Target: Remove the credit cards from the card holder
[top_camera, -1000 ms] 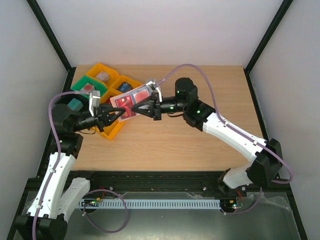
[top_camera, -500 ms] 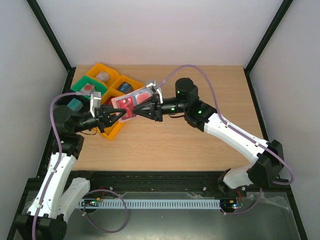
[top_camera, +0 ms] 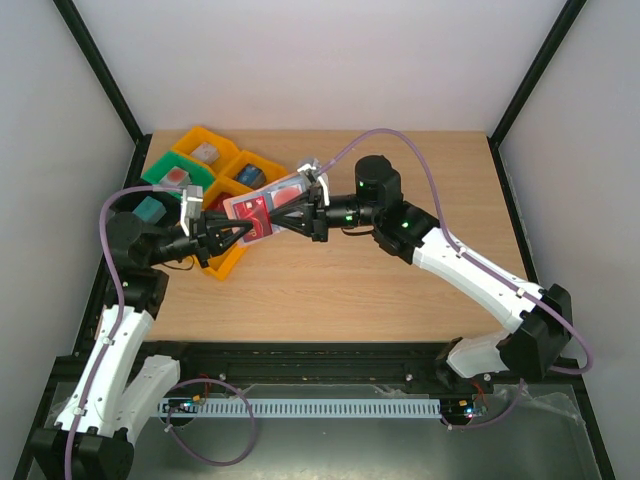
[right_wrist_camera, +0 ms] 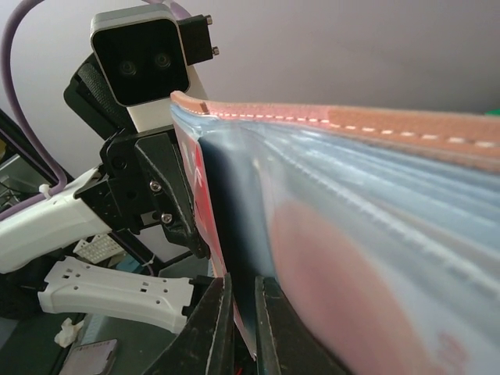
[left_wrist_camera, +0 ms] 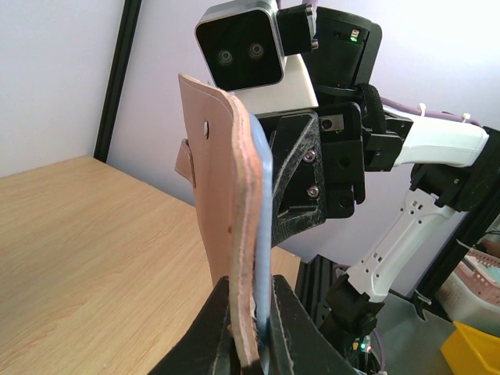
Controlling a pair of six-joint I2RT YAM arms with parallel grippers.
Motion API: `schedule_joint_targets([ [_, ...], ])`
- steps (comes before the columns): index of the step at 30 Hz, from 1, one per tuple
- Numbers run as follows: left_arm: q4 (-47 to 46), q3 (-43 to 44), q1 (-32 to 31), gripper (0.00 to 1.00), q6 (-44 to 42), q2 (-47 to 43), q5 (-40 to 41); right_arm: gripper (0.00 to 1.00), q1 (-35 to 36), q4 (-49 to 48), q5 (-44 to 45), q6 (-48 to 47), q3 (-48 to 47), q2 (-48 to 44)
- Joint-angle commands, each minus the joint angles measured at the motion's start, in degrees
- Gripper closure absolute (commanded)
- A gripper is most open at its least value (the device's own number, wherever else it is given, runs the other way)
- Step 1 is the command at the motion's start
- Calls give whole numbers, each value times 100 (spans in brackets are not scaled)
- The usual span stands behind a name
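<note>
The card holder hangs in the air above the table's left half, held between both arms. In the left wrist view it is a tan leather flap with clear bluish sleeves against it. My left gripper is shut on its lower end, clamping leather and sleeves together. From the right wrist I see its stitched tan edge and clear sleeves. My right gripper is shut on the holder's edge, beside a red credit card inside it. Both grippers meet tip to tip.
Yellow trays and a green tray with small blocks stand at the back left, partly under the held holder. A yellow tray also shows low right in the left wrist view. Black frame posts flank the table.
The right wrist has drawn slightly right, and the holder now lies wider and flatter between the grippers. The left arm has barely moved.
</note>
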State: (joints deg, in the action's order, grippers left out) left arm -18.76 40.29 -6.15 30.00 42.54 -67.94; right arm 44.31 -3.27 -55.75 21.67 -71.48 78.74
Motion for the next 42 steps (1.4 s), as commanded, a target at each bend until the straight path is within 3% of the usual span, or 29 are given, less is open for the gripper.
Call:
schedule_joint_targets([
  [1,-397,9,-51,98,-38,-53,-233,92,-37,-205,252,83,-59,-3],
  [10,-486,8,-224,98,-48,121,-281,93,-24,-113,373,73,-131,100],
  [27,-436,-196,-259,98,-155,38,-189,85,181,2,36,-40,-386,389],
  [33,-404,-189,-259,98,-161,47,-162,98,191,-16,-15,-31,-404,365],
  [42,-595,-281,-160,91,200,-11,183,98,-33,266,-4,-195,-326,132],
])
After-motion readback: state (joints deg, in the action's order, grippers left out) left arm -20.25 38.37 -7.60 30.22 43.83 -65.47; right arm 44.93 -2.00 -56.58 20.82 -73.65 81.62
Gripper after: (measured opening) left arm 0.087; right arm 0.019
